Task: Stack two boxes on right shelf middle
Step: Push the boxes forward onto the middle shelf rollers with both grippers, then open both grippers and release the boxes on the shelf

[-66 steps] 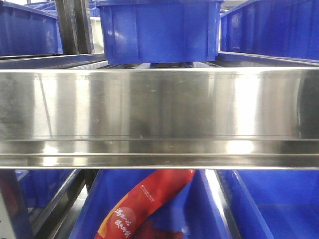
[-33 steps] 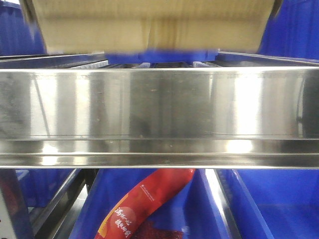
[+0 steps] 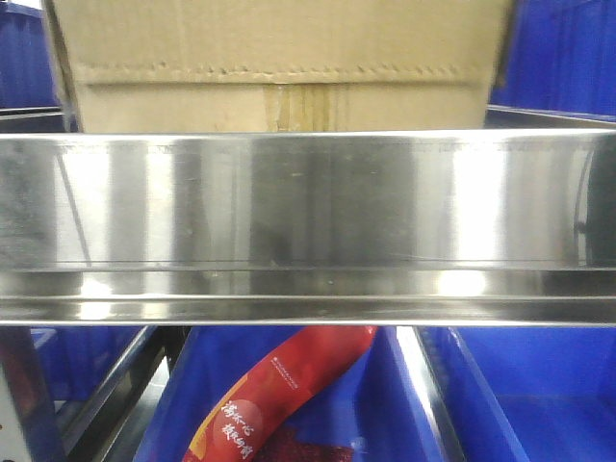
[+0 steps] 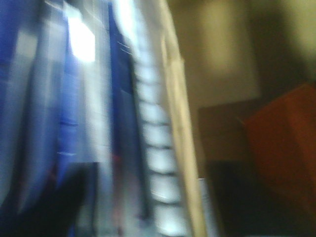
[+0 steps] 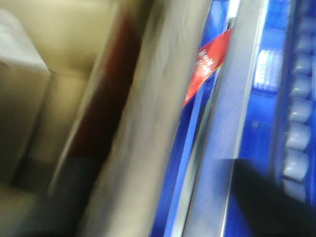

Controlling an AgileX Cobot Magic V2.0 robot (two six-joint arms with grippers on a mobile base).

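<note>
A brown cardboard box [image 3: 279, 58] with a serrated tape edge and a stained centre seam fills the top of the front view, just behind the broad shiny front rail of the right shelf [image 3: 308, 212]. Its bottom edge is hidden behind the rail. No gripper shows in the front view. Both wrist views are heavily motion-blurred. The left wrist view shows a tan box edge [image 4: 180, 148] beside white rollers [image 4: 158, 148]. The right wrist view shows a tan box face [image 5: 148, 128]. Each gripper's fingers are only dark smears, so I cannot tell how the jaws stand.
Blue plastic bins [image 3: 481, 404] sit on the tier below, one holding a red packet [image 3: 279, 385], which also shows in the right wrist view [image 5: 210, 61]. More blue bins flank the box. A blurred reddish-brown shape [image 4: 286, 148] lies right of the box edge.
The cardboard box has come down from the top of the front view to just behind the rail, and now hides the blue bin that stood there a second ago.
</note>
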